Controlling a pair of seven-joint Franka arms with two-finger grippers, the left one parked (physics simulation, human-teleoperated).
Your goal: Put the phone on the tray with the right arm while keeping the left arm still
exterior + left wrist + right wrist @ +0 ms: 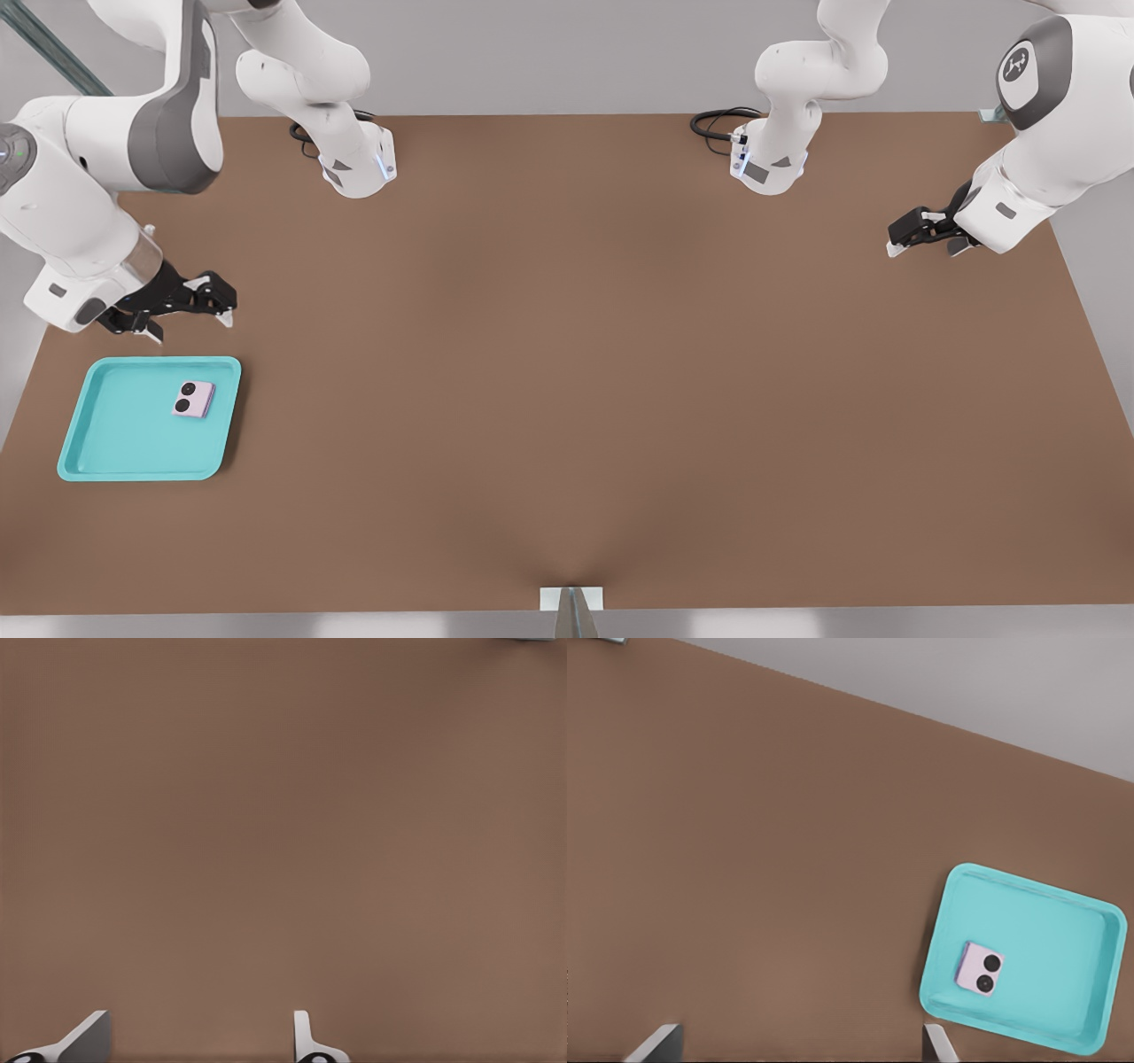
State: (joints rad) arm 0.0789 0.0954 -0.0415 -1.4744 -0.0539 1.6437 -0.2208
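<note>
Lying lens-up inside the tray (106,439), the phone (193,399) sits free below the spread-fingered, empty hand (190,319)

Tray (106,443) sits on table (567,399) at near corner on the front view's left. Phone (193,399) lies flat in tray, toward its far right part, lenses up. Right arm's gripper (190,321) hangs just beyond tray's far edge, fingers spread, apart from phone, nothing between them
</note>
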